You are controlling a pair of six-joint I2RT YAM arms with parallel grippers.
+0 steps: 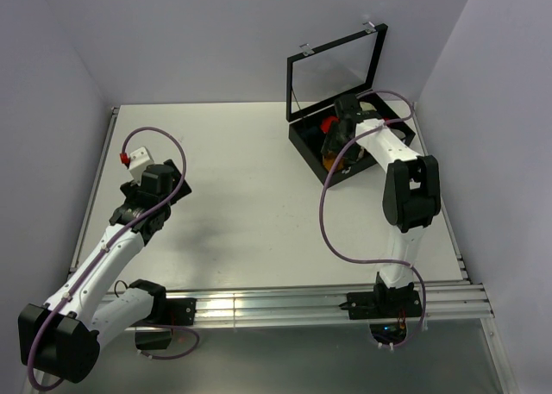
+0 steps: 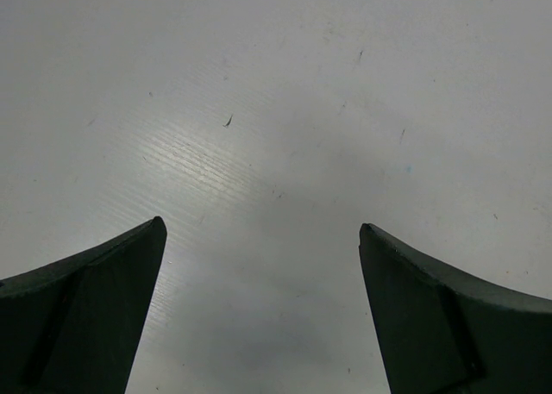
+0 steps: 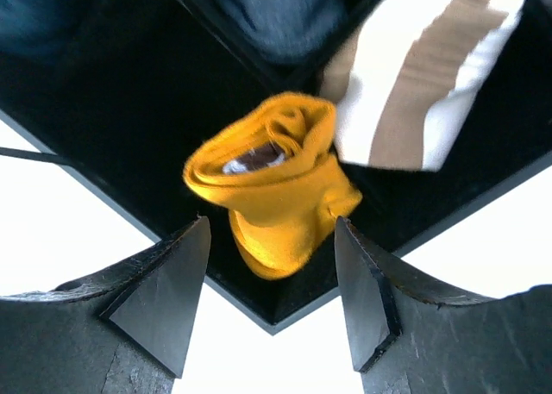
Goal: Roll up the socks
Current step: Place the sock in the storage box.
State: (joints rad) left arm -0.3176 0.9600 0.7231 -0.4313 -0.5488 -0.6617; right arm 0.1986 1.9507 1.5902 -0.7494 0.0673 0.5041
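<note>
A mustard-orange sock (image 3: pixel 274 183), rolled into a bundle with a dark, white-striped cuff showing in its middle, lies in the near corner of the open black box (image 3: pixel 285 312). A brown and cream striped sock (image 3: pixel 423 75) lies folded beside it in the box. My right gripper (image 3: pixel 272 223) hangs just over the bundle, its jaws apart on either side of it; the left finger stands clear and the right fingertip (image 3: pixel 345 239) is very near the fabric. From above, the right gripper (image 1: pixel 335 140) is over the box and the sock (image 1: pixel 330 161). My left gripper (image 2: pixel 260 226) is wide open over bare table.
The black box (image 1: pixel 302 140) sits at the back right with its glass lid (image 1: pixel 336 71) standing up behind it. A small red bundle (image 1: pixel 329 123) lies inside, and dark blue fabric (image 3: pixel 276 10) shows in another compartment. The left gripper (image 1: pixel 153 185) hovers at mid-left of the white table.
</note>
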